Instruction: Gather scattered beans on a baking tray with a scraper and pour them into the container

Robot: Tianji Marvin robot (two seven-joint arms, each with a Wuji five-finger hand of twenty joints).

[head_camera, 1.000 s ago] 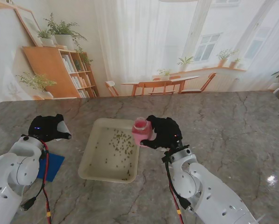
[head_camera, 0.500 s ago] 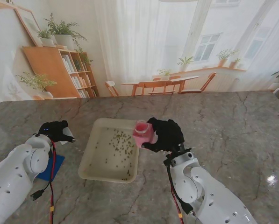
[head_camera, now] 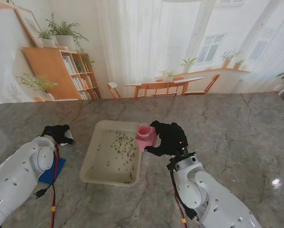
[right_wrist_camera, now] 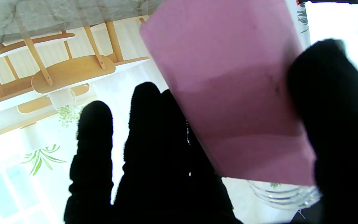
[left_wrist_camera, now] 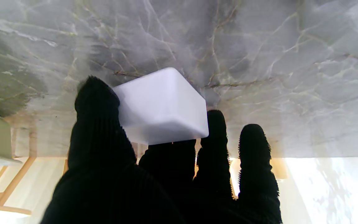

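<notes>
The grey marble table (head_camera: 237,128) carries a cream rectangular baking tray (head_camera: 87,168) at its centre, and small green beans (head_camera: 122,145) lie scattered across the tray floor, thickest toward two o'clock. At the tray's three o'clock edge the black-gloved right hand (head_camera: 168,137) grips a pink plastic jar with a clear screw neck (head_camera: 143,134), held off the table beside the rim. Out at nine o'clock the black-gloved left hand (head_camera: 58,134) is opening around a white rectangular block, well apart from the tray. Near it lies a blue flat pad (head_camera: 50,172). Gathering looks not yet begun; next, the block must be let go and the jar set down
</notes>
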